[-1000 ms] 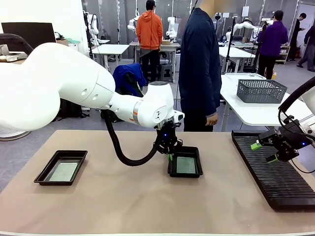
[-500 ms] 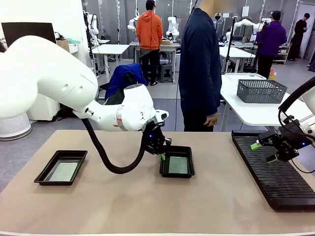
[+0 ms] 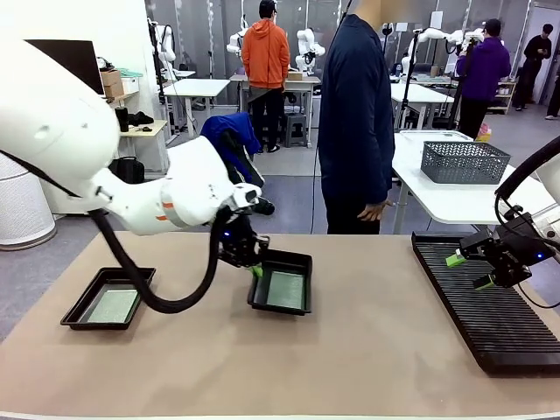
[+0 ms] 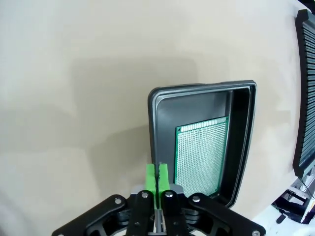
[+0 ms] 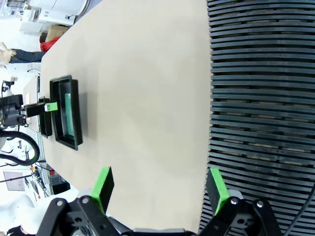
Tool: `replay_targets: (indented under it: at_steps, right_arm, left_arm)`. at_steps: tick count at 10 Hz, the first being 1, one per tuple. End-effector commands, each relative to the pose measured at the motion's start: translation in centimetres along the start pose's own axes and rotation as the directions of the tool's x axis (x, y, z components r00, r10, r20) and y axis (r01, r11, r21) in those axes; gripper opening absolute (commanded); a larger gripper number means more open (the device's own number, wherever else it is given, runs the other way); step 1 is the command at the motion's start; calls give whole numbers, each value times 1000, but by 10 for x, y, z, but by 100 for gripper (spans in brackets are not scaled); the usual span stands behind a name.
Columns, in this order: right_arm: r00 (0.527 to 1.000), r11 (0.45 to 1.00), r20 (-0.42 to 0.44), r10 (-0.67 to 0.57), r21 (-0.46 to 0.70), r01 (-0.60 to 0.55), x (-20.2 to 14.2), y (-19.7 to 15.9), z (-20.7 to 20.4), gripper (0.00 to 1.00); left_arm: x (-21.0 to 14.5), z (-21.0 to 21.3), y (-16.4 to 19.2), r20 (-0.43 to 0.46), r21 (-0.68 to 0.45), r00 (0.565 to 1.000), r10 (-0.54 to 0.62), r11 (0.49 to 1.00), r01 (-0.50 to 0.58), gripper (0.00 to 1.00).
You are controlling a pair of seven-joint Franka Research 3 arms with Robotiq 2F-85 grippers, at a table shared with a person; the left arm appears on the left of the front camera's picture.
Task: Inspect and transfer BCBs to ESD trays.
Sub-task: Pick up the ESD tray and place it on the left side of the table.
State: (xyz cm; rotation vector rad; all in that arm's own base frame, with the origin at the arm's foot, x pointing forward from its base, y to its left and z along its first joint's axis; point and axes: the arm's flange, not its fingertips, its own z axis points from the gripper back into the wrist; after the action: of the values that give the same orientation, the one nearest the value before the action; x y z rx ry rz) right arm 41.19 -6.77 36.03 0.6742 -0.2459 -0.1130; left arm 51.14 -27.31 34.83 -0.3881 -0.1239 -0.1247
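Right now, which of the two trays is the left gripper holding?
The ESD tray near the table's middle, with a BCB inside: the left gripper is shut on its rim. The other tray, at the left edge, sits untouched.

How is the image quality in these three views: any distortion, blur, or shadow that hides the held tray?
Front view: sharp, evenly lit; the tray held by the left gripper hangs tilted, clearly visible. Left wrist view: wide-angle bend curves the slotted rack at the edge; a soft shadow falls on the table beside the tray, and the board reads crisply. Right wrist view: rolled sideways, rack slats slightly bowed at the right of the image, bare table between the open right gripper fingers.
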Motion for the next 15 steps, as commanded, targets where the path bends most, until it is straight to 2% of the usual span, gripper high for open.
replay_targets:
  at_steps: [1,4,8,15]
  right_arm:
    - [1000,1000,3,-20,-5,20,0,2,1,100]
    - [1000,1000,3,-20,-5,20,0,2,1,100]
    - [1000,1000,3,-20,-5,20,0,2,1,100]
    - [1000,1000,3,-20,-5,20,0,2,1,100]
  left_arm:
    - [-19,29,41,-20,-39,1000,-17,999,17,3]
    - [-37,56,102,-27,-59,999,-28,998,27,3]
    - [-52,62,153,-24,-80,1000,-8,997,6,3]
    - [-72,73,200,-17,-73,998,61,995,-62,3]
